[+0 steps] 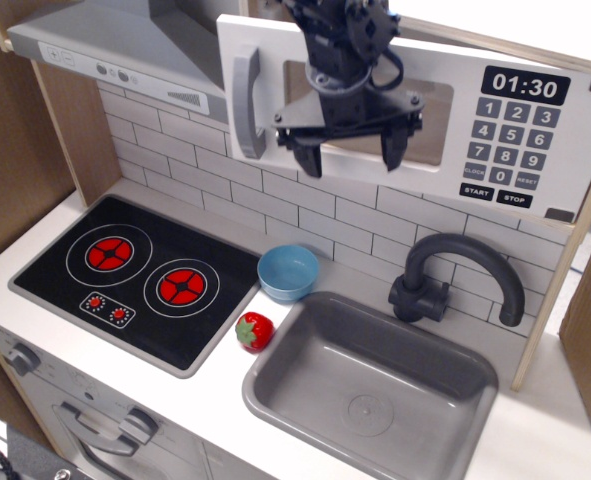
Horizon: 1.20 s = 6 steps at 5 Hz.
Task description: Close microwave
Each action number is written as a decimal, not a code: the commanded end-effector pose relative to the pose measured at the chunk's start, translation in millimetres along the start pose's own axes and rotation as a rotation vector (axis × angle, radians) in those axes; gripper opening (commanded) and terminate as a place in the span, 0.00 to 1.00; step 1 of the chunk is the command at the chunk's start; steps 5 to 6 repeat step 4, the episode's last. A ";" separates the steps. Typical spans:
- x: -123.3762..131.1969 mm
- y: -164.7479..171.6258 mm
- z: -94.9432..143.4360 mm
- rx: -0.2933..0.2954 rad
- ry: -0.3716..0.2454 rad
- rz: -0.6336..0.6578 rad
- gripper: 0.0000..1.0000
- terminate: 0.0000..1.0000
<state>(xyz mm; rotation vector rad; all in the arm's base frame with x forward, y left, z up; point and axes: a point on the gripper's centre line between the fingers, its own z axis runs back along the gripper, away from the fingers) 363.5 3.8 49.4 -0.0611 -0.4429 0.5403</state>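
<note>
The microwave [495, 150] hangs at the upper right, with a wide white door, a grey curved handle [243, 102] at its left edge, a clear window and a black keypad reading 01:30. The door stands nearly flat against the box, with its left edge still slightly out. My gripper [350, 152] is open and empty, its fingers spread and pointing down in front of the window. The black wrist covers much of the window.
A grey slanted range hood [115, 45] is at the upper left. Below are a black two-burner hob [135, 275], a blue bowl [288, 272], a red strawberry [255, 330], a grey sink [375, 385] and a black tap [455, 275].
</note>
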 end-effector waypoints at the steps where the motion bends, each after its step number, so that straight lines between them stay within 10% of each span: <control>1: 30.9 -0.6 11.5 -0.030 -0.077 0.034 1.00 0.00; 3: 41.8 -1.6 10.9 -0.034 -0.088 0.051 1.00 0.00; 4: 44.2 -1.7 11.0 -0.034 -0.095 0.056 1.00 1.00; 6: 44.2 -1.7 11.0 -0.034 -0.095 0.056 1.00 1.00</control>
